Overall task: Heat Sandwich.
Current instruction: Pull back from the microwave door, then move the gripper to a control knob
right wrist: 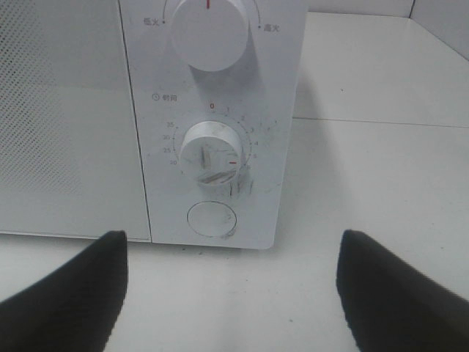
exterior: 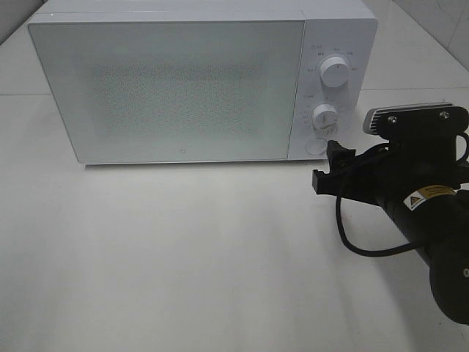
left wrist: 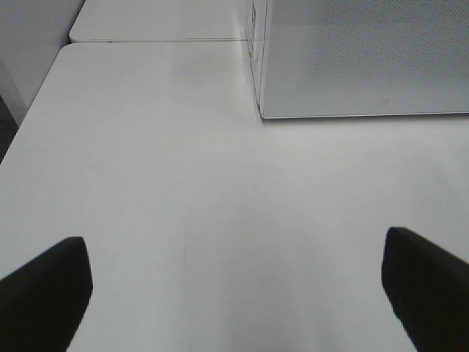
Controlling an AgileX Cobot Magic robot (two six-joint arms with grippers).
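White microwave [exterior: 176, 88], door shut, stands toward the far edge of the counter [exterior: 183, 257]. Right gripper [right wrist: 231, 293], jaws wide apart and empty, faces the round button [right wrist: 211, 219] below the timer knob [right wrist: 211, 150]. Left gripper [left wrist: 234, 286], jaws fully spread and empty, hangs over the counter toward its left edge; where the sandwich lies cannot be told.

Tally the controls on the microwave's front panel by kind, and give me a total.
Knobs: 2 (upper knob, lower knob)
Round button: 1
Total: 3
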